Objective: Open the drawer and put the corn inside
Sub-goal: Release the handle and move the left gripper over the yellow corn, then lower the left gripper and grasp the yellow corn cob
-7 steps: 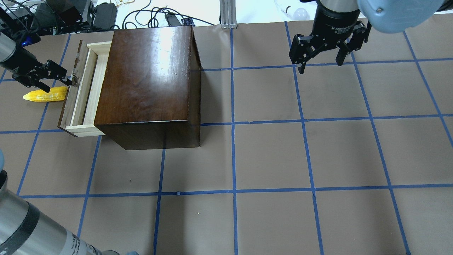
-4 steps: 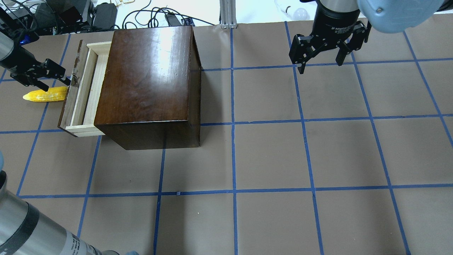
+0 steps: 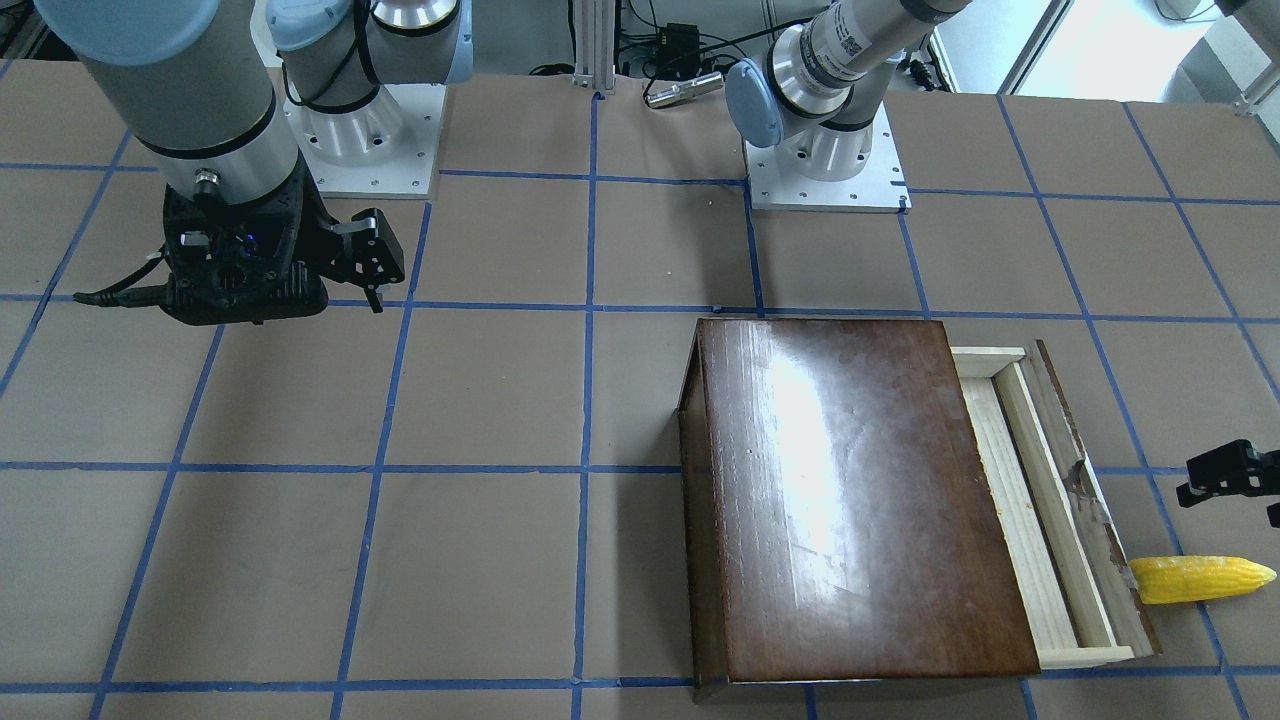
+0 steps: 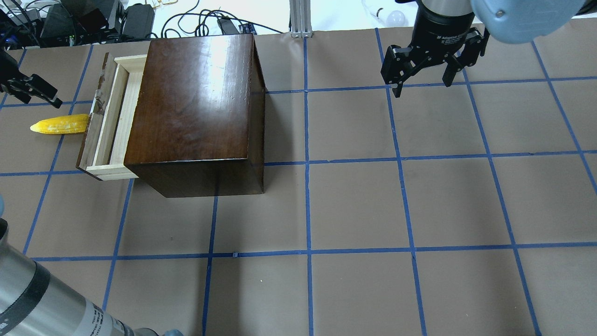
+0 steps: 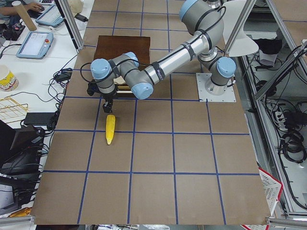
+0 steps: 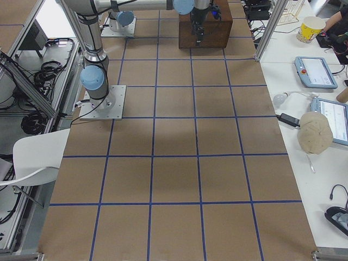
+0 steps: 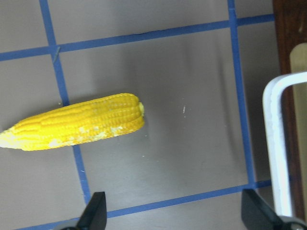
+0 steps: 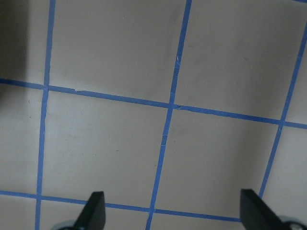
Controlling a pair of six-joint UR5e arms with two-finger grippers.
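Robot lab: grid-taped table (image 4: 354, 205), teach pendants (image 6: 315, 72)

corn (image 4: 60, 125): bright yellow, ridged kernel rows. drawer (image 4: 114, 121): pale bare wood, worn dark brown front. box (image 4: 196, 102): glossy dark brown, white glare patch. table (image 4: 354, 200): brown paper, blue tape grid. left gripper (image 7: 173, 213), right gripper (image 4: 423, 86): black.

Left arm stretched out long, left gripper (image 4: 35, 88) well above the table, close to the tabletop's (image 4: 354, 205) left edge, fingers spread wide and empty; right gripper (image 4: 422, 77) hangs high over the right half, pointing down, fingers likewise spread, empty.
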